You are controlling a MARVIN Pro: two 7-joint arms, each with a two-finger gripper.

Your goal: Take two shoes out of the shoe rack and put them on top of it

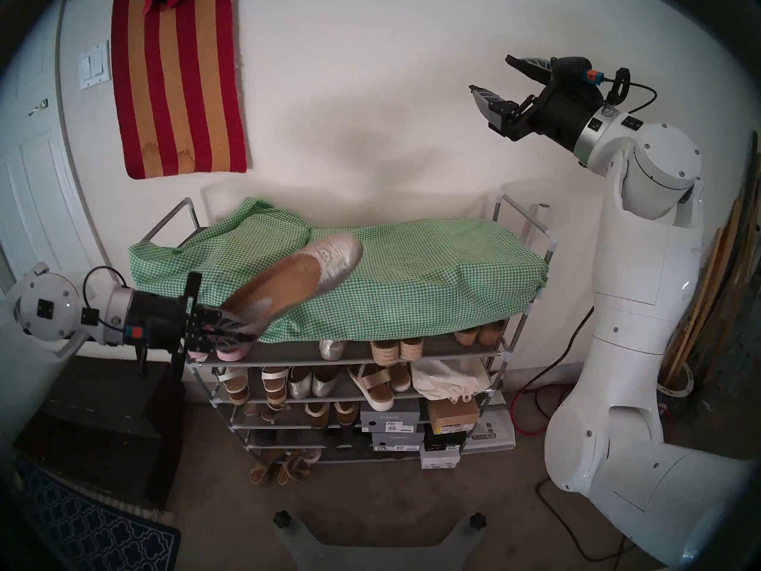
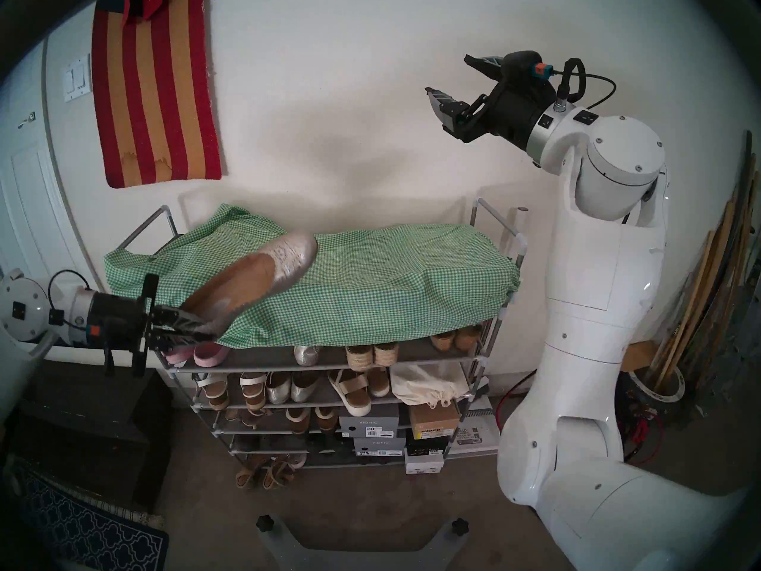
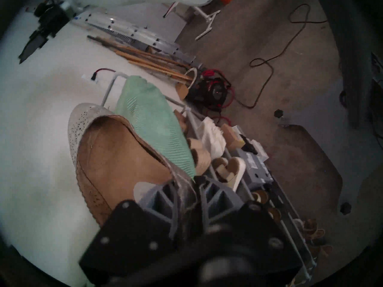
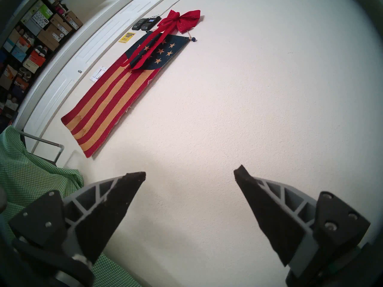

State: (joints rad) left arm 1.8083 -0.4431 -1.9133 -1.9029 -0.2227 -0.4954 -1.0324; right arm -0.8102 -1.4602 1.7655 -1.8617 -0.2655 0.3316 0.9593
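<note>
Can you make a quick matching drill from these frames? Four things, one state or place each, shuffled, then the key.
Things
1. left gripper
2. right gripper
3. green cloth
4. pink slip-ons

States or places
A. draped over the top of the rack
B. open, empty, raised toward the wall
C. on the tier just under the top, left end
D. shut on the heel of a perforated silver flat

Pairs: 1-D, 2-B, 3-A, 4-C
</note>
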